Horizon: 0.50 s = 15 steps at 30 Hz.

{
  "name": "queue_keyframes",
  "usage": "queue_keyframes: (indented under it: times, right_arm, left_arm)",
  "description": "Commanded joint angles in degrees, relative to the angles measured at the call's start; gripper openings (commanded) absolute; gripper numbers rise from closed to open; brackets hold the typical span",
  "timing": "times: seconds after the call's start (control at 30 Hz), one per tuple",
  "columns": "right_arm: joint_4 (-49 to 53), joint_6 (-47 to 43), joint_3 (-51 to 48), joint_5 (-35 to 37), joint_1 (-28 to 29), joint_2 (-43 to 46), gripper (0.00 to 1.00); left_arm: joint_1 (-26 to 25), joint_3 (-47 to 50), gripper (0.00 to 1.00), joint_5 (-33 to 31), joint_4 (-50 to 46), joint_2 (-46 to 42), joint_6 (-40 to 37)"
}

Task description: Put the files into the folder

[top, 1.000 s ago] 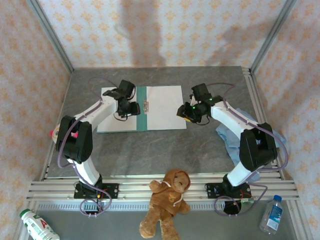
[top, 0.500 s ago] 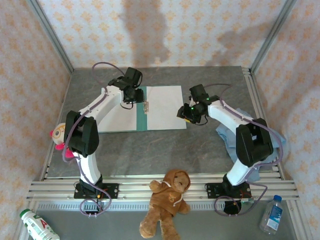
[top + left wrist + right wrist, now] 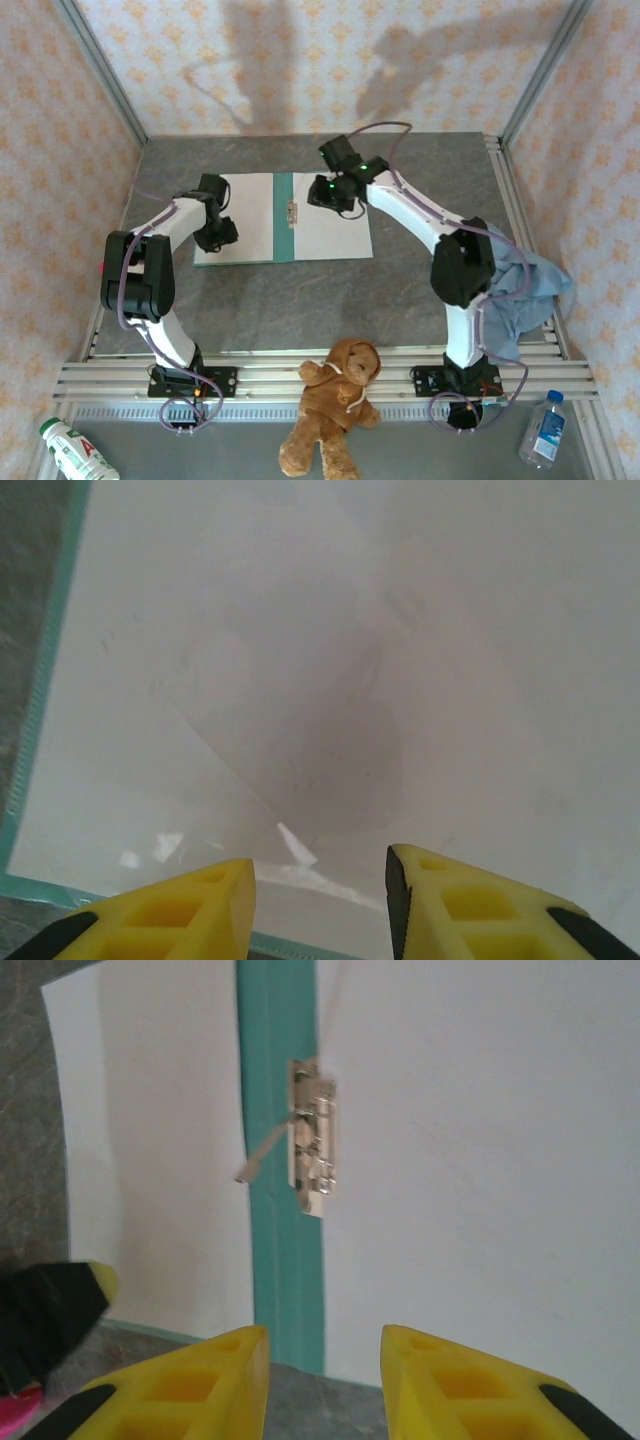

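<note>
Teal folder (image 3: 283,240) lies open on table (image 3: 300,300) w/ white files (image 3: 335,225) on both halves; L jaws over left sheet & R jaws above spine clip (image 3: 313,1135) are narrowly open, empty; prob. best square sheets under clip before closing.

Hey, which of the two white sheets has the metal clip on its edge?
The right sheet: the metal clip sits on its edge, beside the green spine. The left sheet has none.
</note>
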<state>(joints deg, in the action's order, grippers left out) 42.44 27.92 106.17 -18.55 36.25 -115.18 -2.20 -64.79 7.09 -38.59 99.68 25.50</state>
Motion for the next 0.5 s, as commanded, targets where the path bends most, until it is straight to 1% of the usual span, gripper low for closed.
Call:
queue_keyframes:
  times: [0.0, 0.13, 0.2, 0.33, 0.47]
  right_arm:
    - [7.3, 0.7, 9.2, 6.1, 2.7, -5.4, 0.35]
    - [10.9, 0.6, 19.1, 8.8, 4.3, -12.0, 0.35]
    - [11.6, 0.6, 22.4, 9.5, 4.6, -14.6, 0.34]
    - [10.5, -0.1, 25.6, 10.5, 5.0, -18.7, 0.32]
    - [10.5, -0.5, 28.6, 11.2, 5.0, -22.4, 0.31]
  left_arm:
    - [0.1, 1.3, 0.38, 2.4, 4.9, 0.0, -0.8]
    - [0.1, 2.0, 0.37, 4.0, 6.4, 1.4, -1.6]
    - [0.2, 2.0, 0.37, 4.5, 6.5, 2.0, -2.4]
    - [0.1, 1.3, 0.37, 6.2, 6.7, 3.8, -5.8]
    - [0.0, 1.4, 0.36, 7.4, 7.8, 4.8, -7.6]
